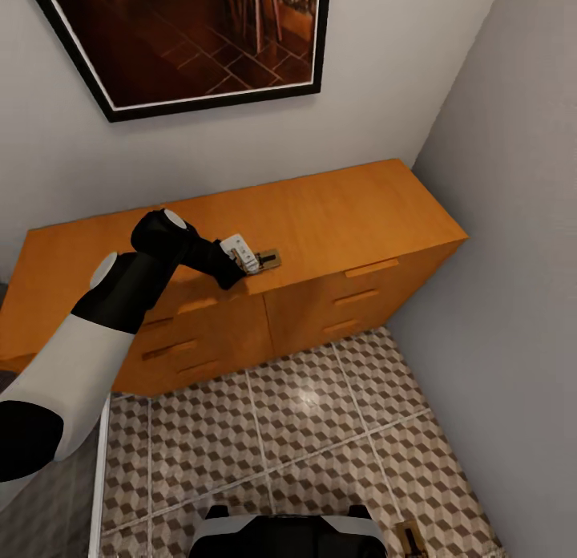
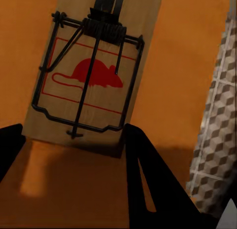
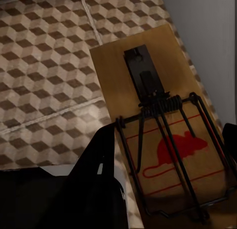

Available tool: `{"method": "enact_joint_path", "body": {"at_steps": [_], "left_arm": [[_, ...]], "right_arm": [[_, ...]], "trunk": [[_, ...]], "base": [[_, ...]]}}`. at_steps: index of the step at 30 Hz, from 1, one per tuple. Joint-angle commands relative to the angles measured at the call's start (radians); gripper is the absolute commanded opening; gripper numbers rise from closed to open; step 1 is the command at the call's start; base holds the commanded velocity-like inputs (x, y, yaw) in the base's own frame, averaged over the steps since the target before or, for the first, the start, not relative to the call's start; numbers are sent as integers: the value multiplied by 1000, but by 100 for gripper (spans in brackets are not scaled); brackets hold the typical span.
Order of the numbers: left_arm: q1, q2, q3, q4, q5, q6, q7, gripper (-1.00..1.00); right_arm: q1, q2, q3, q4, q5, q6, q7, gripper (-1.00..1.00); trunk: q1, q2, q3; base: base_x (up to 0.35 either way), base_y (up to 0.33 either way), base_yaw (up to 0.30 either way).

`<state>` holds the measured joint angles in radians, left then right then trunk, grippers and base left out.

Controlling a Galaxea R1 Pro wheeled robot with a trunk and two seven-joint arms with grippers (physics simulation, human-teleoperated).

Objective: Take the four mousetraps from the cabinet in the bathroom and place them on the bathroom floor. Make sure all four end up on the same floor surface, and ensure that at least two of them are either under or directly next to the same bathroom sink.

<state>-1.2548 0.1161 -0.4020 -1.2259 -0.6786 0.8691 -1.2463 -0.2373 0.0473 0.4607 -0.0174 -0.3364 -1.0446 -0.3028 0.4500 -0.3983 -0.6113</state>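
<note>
One mousetrap (image 1: 270,260), a tan board with black wire and a red mouse print, lies near the front edge of the orange-brown cabinet (image 1: 344,213). My left gripper (image 1: 255,261) reaches over the cabinet top. In the left wrist view its dark fingers (image 2: 143,160) press both sides of that mousetrap's (image 2: 94,76) near end, so the left gripper (image 2: 74,133) is shut on it. My right gripper (image 3: 170,128) is shut on a second mousetrap (image 3: 173,155), held above the cube-patterned bathroom floor (image 3: 44,56) beside the grey wall; that trap also appears low in the head view (image 1: 411,536). The bathroom sink is out of view.
A grey wall (image 1: 513,261) closes off the right side, meeting the cabinet's end. A dark framed picture (image 1: 192,37) hangs above the cabinet. Tiled floor (image 1: 304,414) stretches between the drawer fronts and my base (image 1: 288,534). A white vertical edge (image 1: 100,462) borders the floor at left.
</note>
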Motion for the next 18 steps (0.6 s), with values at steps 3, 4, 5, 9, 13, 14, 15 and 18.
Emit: {"method": "enact_joint_path", "body": {"at_steps": [3,4,5,9,13,14,15,18], "left_arm": [[-1,-1,-1,-1,-10,4,-10,-100],[-1,0,-1,0,-10,4,-10,-100],[-1,-1,-1,1,-9,4,-10,-100],[-1,-1,-1,1,-9,4,-10,-100],[-1,-1,-1,2,-9,4,-10,-100],[-1,-1,-1,2,-9,4,-10,-100],[-1,-1,-1,2,-9,4,-10,-100],[-1,-2,-2,2,-9,4,-10,-100]], "right_arm": [[0,0,9,1,-7,-3,-4,-100],[0,0,9,1,-7,-3,-4,-100],[0,0,9,1,-7,-3,-4,-100],[0,0,9,1,-7,-3,-4,-100],[0,0,9,1,-7,-3,-4,-100],[0,1,9,1,-7,-3,-4,-100],[0,0,9,1,-7,-3,-4,-100],[0,0,9,1,-7,-3,-4,-100]], "trunk": [[0,-2,-1],[0,-2,-1],[0,-2,-1],[0,-2,-1],[0,-2,-1],[0,-2,-1],[0,-2,-1],[0,-2,-1]], "base": [[-306,-99,0],[-306,-99,0],[-306,-99,0],[-306,-99,0],[-306,-99,0],[-306,-99,0],[-306,-99,0],[-306,-99,0]]}}
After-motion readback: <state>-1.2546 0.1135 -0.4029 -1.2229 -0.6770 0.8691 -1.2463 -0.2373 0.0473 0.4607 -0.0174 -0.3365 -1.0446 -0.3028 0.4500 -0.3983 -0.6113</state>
